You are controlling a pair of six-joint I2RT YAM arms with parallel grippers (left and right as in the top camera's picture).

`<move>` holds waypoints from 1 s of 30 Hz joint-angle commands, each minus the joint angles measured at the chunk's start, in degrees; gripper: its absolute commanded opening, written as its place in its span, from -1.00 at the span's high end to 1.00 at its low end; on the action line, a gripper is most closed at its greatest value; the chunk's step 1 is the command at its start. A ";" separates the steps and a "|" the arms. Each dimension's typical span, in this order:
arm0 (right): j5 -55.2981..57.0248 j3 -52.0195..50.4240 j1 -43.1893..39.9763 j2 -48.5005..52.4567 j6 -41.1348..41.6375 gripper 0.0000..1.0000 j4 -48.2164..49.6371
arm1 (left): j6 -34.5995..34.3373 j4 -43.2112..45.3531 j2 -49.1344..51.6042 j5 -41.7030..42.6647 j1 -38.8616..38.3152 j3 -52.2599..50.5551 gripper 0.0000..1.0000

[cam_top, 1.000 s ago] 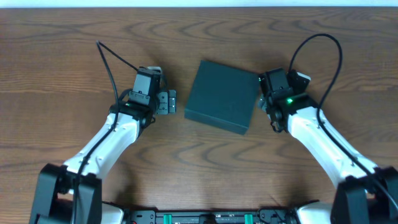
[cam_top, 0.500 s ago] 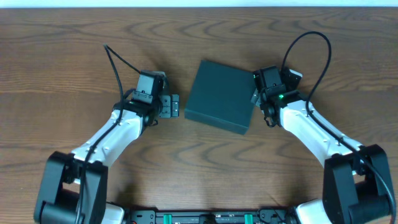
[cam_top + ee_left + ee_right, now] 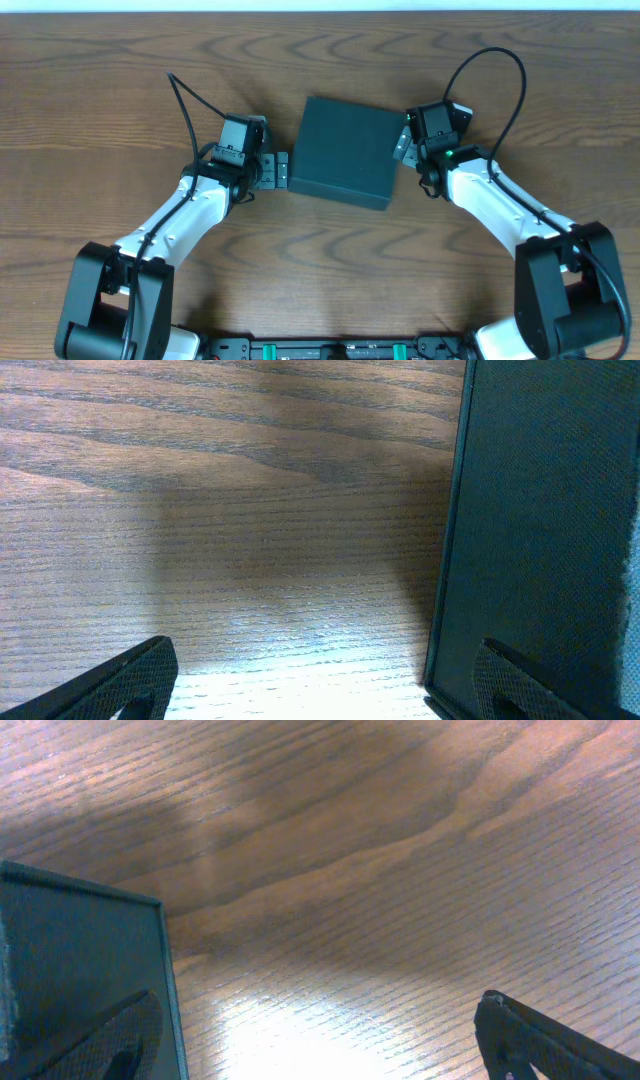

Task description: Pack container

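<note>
Dark teal cardboard, the container (image 3: 345, 152) lay shut near the middle of the wooden table (image 3: 110, 60), between the two arms. Over the last second it had slid leftward and turned a little squarer to the table edge, while the right gripper (image 3: 402, 147) followed in against its right side. The left gripper (image 3: 279, 170), a clear gap away a second earlier, now sat just against the box's left edge. Both wrist views showed the jaws spread wide and holding nothing, with one finger of each overlapping a box edge. The shift read as a push from the right, bracing the box between both grippers. For packing, that probably meant positioning only. The flap lid was still down, and no goods to pack were in view.
</note>
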 commanded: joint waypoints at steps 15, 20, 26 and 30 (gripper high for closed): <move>-5.09 0.09 11.30 1.57 -3.80 -0.98 5.40 | -3.45 -5.27 -0.94 2.86 0.13 0.87 -0.91; -6.58 0.09 13.11 1.57 -2.43 -0.99 4.72 | -3.45 -6.23 -1.92 0.26 0.42 0.87 -0.91; -7.45 0.09 15.17 1.57 -0.39 -0.98 4.20 | -3.43 -7.65 -2.62 -0.44 2.97 0.87 -0.91; -8.04 0.09 16.76 1.57 0.92 -0.98 3.37 | -3.13 -8.48 -2.80 -0.42 5.55 0.87 -0.91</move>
